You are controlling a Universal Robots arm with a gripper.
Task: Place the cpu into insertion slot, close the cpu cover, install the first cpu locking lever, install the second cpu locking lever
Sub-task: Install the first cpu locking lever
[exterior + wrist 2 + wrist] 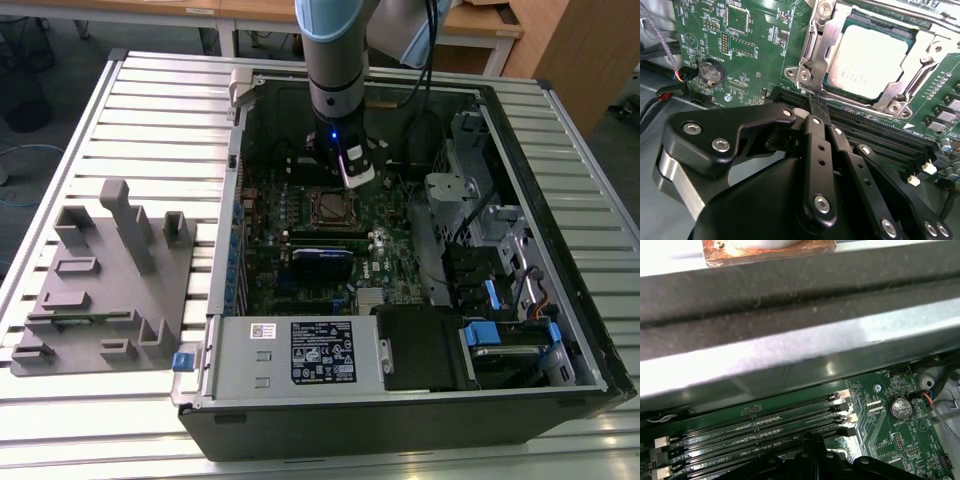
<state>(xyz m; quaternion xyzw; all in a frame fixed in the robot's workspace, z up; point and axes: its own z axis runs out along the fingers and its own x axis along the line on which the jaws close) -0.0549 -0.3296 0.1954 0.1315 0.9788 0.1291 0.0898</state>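
The cpu (867,57), a pale silver square, lies flat in the insertion slot (875,103) on the green motherboard. The cpu cover (929,46), a silver frame, lies down around the cpu with the chip showing through its window. My gripper (810,102) is shut, its thin tips pressed together at the socket's near corner, right by the end of a metal locking lever (807,85). In the exterior view the gripper (352,178) hangs inside the open computer case, just behind the socket (330,207).
Black memory slots (880,131) run beside the socket, and a coin battery (710,72) sits nearby. The case wall (790,340) rises close behind. A grey power supply box (300,352) and drive bays (500,260) fill the case. A grey fixture (110,280) lies on the exterior view's left.
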